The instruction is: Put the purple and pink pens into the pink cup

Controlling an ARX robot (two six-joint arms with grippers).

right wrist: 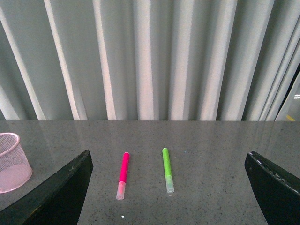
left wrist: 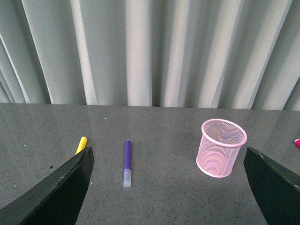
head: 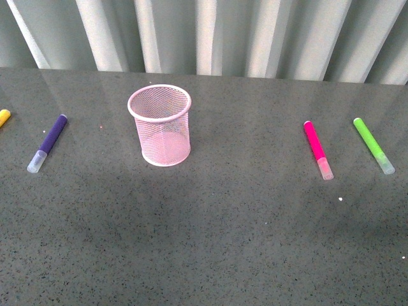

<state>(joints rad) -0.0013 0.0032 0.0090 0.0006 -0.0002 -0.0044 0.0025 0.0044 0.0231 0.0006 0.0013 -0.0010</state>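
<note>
Pink cup upright on a grey worktop, pens lying loose to either side.

Front view: the pink cup (head: 160, 127) stands left of centre on the worktop (head: 210, 242), mouth open. The purple pen (head: 48, 143) lies flat well to its left, clear cap nearest the camera, and a yellow marker (head: 4, 116) pokes in at the edge. The pink pen (head: 317, 150) lies flat well to the cup's right, with a green marker (head: 373, 145) beside it. Any lettering on the barrels is too small to read.
Left wrist view: the left gripper (left wrist: 168, 154) hangs above the worktop with jaws wide apart, holding nothing; purple pen and cup show between them.
Right wrist view: the right gripper (right wrist: 168, 154) likewise has its jaws spread and empty, with the pink pen and green marker between them.
</note>
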